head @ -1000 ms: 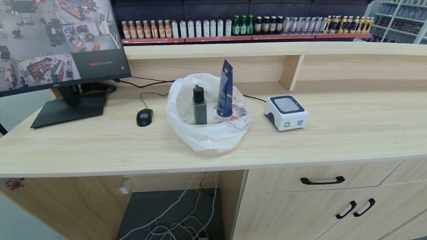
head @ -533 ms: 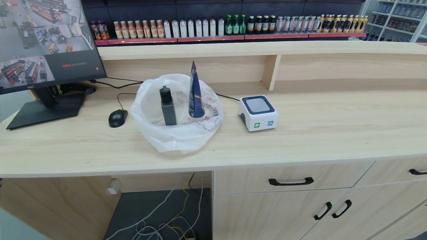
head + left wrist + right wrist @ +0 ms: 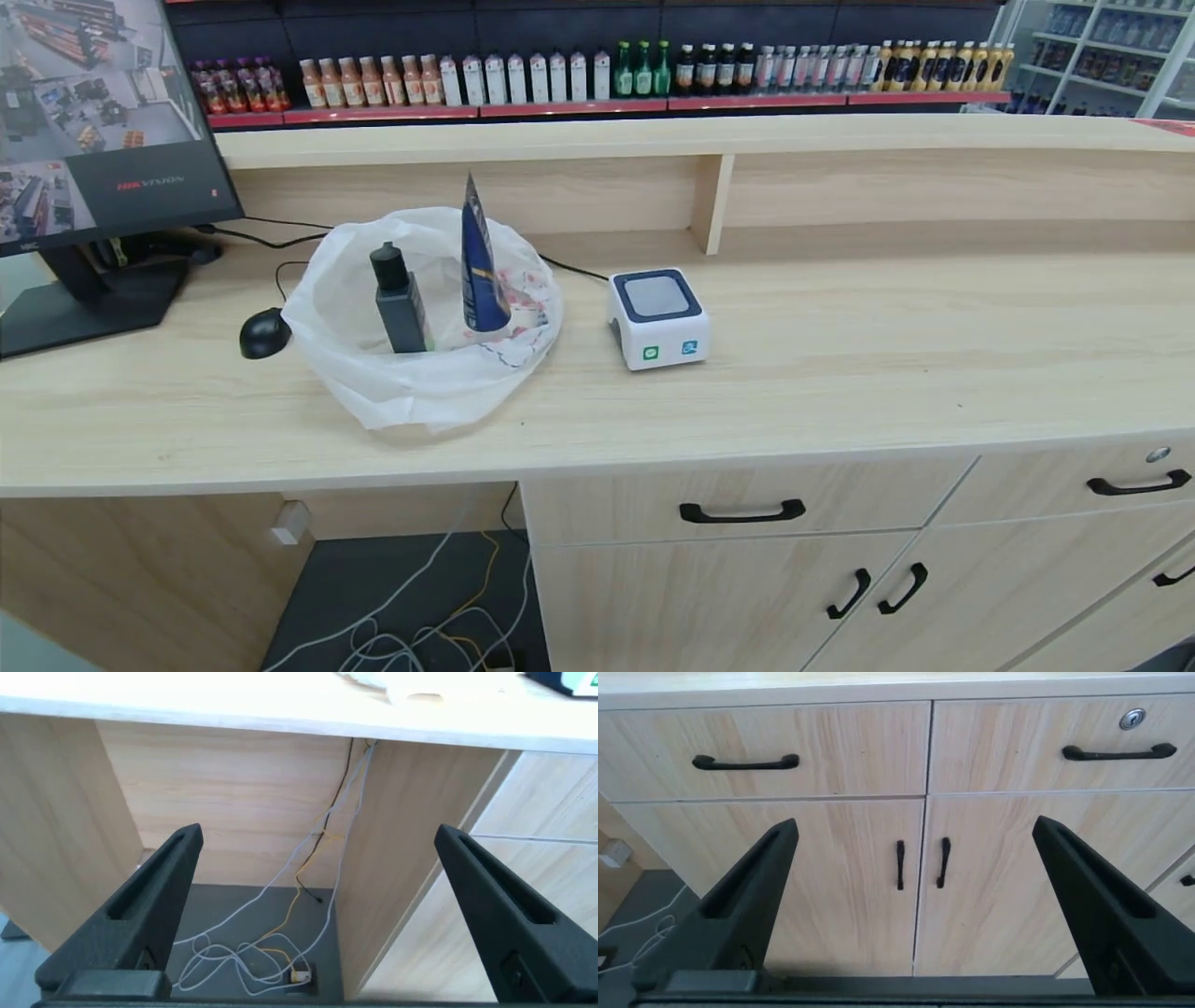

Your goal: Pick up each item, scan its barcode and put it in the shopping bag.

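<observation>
A white plastic shopping bag (image 3: 420,373) lies open on the wooden counter (image 3: 840,373). Inside it stand a dark grey bottle with a black cap (image 3: 399,301) and a blue tube (image 3: 481,261), both upright. A white barcode scanner with a dark-rimmed top window (image 3: 657,317) sits just right of the bag. My left gripper (image 3: 318,915) is open, held below the counter's front edge, facing the cable recess. My right gripper (image 3: 915,905) is open too, low in front of the cabinet doors (image 3: 920,868).
A monitor (image 3: 93,121) on a black stand occupies the counter's left end, with a black mouse (image 3: 264,333) beside the bag. Cables (image 3: 308,877) hang under the counter. Drawers with black handles (image 3: 742,511) lie below. Bottles line the shelf (image 3: 607,79) behind.
The head camera has swung right, so bag, scanner and monitor all sit further left in the picture. Nothing on the counter itself has moved.
</observation>
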Robot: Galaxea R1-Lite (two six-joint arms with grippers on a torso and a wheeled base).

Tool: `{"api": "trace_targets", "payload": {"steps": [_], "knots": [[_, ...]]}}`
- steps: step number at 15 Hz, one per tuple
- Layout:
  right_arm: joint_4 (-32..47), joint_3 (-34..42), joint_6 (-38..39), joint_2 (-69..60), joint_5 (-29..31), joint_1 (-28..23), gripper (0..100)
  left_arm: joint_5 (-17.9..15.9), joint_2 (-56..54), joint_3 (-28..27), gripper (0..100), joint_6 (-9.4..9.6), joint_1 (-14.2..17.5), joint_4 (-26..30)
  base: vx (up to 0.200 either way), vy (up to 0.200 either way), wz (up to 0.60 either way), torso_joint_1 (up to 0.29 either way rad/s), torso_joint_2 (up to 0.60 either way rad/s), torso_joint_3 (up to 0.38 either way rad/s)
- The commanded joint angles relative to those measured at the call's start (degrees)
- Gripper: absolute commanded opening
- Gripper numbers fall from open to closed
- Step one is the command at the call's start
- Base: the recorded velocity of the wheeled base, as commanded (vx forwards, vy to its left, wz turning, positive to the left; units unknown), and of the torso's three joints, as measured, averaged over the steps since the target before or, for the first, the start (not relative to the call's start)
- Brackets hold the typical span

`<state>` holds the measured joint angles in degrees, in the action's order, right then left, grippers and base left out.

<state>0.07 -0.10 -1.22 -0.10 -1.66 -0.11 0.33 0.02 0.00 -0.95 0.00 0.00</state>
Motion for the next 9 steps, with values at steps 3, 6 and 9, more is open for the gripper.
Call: {"api": "trace_targets", "payload": {"steps": [3,6,9], "knots": [[0.0,0.0,0.0,0.1,0.0,0.1,100,0.0,0.0,0.0,100,-0.02,0.1,0.0,0.000,0.000,0.00,0.000,0.00,0.000],[0.0,0.0,0.0,0.1,0.0,0.1,100,0.0,0.0,0.0,100,-0.02,0.1,0.0,0.000,0.000,0.00,0.000,0.00,0.000],[0.0,0.0,0.0,0.1,0.0,0.1,100,0.0,0.0,0.0,100,-0.02,0.1,0.0,0.000,0.000,0.00,0.000,0.00,0.000]]}}
